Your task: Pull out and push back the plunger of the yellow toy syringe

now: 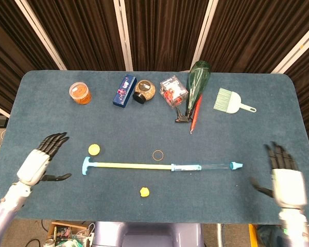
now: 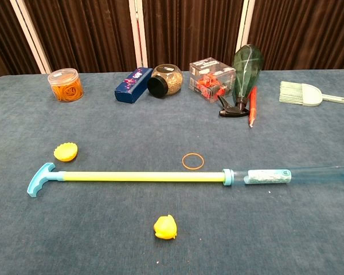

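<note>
The toy syringe (image 1: 159,166) lies flat on the blue table, running left to right, its yellow plunger rod (image 2: 137,177) drawn far out of the clear barrel (image 2: 309,173). The blue T-handle (image 1: 86,165) is at the left end and the blue nozzle (image 1: 236,165) at the right. My left hand (image 1: 38,162) hovers left of the handle, fingers spread, holding nothing. My right hand (image 1: 286,180) is off to the right of the nozzle, also spread and apart from it. Neither hand shows in the chest view.
Along the far edge stand an orange tub (image 1: 80,93), a blue box (image 1: 124,91), a jar (image 1: 144,90), a clear box (image 1: 173,90), a green bottle (image 1: 198,82), a red pen (image 1: 195,113) and a brush (image 1: 230,101). Near the syringe lie a rubber band (image 1: 158,154), a yellow cap (image 1: 94,150) and a yellow lump (image 1: 144,192).
</note>
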Controlling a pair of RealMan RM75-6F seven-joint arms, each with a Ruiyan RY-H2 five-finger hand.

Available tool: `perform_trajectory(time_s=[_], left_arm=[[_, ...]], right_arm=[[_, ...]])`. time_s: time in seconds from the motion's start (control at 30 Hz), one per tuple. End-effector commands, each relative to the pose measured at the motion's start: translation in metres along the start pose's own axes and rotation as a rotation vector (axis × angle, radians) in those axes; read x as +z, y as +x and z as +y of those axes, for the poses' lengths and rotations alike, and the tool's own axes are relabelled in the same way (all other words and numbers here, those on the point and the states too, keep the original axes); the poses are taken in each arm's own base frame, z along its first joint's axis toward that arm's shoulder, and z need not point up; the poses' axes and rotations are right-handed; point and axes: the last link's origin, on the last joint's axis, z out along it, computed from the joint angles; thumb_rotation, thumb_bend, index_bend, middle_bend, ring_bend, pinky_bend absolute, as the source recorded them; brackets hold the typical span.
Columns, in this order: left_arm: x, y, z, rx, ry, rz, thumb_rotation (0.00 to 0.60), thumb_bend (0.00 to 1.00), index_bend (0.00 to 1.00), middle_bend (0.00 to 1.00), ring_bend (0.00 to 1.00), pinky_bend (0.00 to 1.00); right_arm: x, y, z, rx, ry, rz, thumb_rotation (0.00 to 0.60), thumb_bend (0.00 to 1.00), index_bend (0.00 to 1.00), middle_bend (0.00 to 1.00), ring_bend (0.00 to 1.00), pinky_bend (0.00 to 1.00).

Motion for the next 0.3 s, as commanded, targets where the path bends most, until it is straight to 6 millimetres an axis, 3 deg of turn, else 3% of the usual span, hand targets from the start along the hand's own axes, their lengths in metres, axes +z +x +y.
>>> perform_trajectory(time_s=[0.03, 0.17, 0.3], left_arm=[[-0.051, 0.029, 0.001, 0.106, 0.196, 0.007, 0.600, 0.03, 0.04, 0.00, 0.00, 0.07], [-0.066, 0.034, 0.004, 0.161, 0.273, 0.003, 0.600, 0.03, 0.03, 0.00, 0.00, 0.07], [-0.069, 0.036, 0.009, 0.152, 0.268, 0.007, 0.600, 0.03, 0.03, 0.00, 0.00, 0.07]], right_arm=[[-0.025, 0.020, 0.035, -0.044, -0.109, 0.016, 0.464, 0.26, 0.00, 0.00, 0.00, 0.15], [-0.032, 0.022, 0.056, -0.043, -0.160, -0.023, 0.470, 0.26, 0.00, 0.00, 0.00, 0.15], [-0.029, 0.023, 0.063, -0.023, -0.174, -0.043, 0.468, 0.26, 0.00, 0.00, 0.00, 0.15]])
